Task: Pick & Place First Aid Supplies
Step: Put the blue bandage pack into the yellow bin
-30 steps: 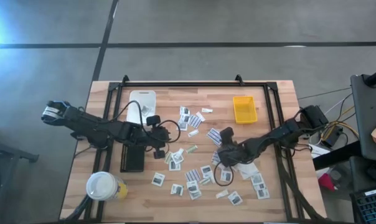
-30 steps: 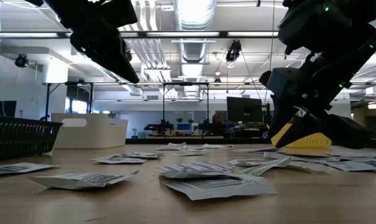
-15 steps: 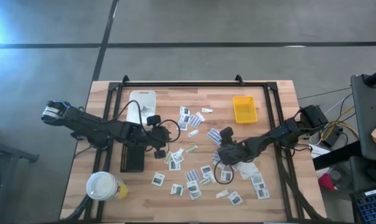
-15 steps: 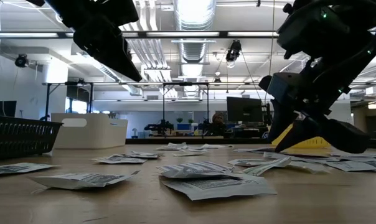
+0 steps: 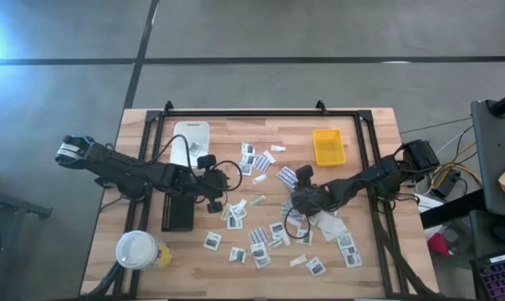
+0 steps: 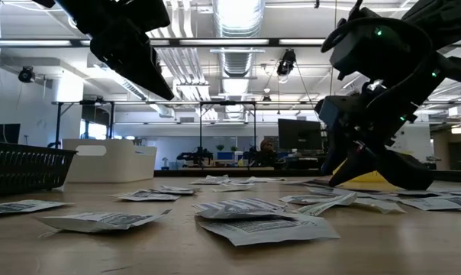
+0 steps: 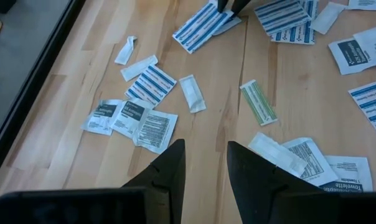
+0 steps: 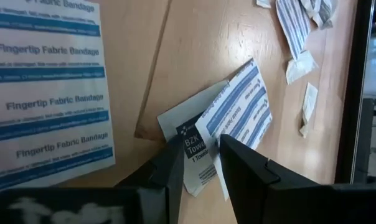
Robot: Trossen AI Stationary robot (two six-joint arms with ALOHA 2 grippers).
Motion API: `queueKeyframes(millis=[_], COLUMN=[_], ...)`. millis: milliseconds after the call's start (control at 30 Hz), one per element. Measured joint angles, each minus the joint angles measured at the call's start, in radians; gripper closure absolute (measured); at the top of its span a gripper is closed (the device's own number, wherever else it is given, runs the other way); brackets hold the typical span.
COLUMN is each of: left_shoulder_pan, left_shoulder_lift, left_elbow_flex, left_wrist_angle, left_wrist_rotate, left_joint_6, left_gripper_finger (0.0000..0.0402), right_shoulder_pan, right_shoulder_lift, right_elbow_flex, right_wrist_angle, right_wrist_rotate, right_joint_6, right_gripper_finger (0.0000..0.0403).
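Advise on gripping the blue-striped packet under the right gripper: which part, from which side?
Take the blue-striped packet by the free edge nearest the right gripper, coming down from above. It lies flat, tilted across a white towelette packet, so that overlapped edge probably sits slightly raised; the jaws already straddle it.

Packets [image 5: 261, 234] on table [image 5: 369, 267] between trays

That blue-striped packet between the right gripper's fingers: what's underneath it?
Under the blue-striped packet lies a white packet printed "BZK"; most of it is covered. The right gripper straddles both.
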Motion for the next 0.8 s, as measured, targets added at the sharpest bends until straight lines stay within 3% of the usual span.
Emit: queueKeyframes(millis=[467, 800], left_shoulder_pan=[0.000, 0.000], left_shoulder_lift=[0.000, 0.000], left_elbow_flex=[0.000, 0.000], left_wrist_angle=[0.000, 0.000], left_wrist_rotate=[0.000, 0.000], left_joint_6=[0.000, 0.000], left_gripper_finger=[0.0290, 0.0289], right_shoulder_pan=[-0.042, -0.037], right_shoulder_lift=[0.000, -0.003], right_elbow_flex=[0.000, 0.000], right_wrist_angle=[0.005, 0.001], right_wrist_rotate=[-0.049, -0.049], right_joint_6=[0.004, 0.055], right_gripper_finger=[0.0388, 0.0394])
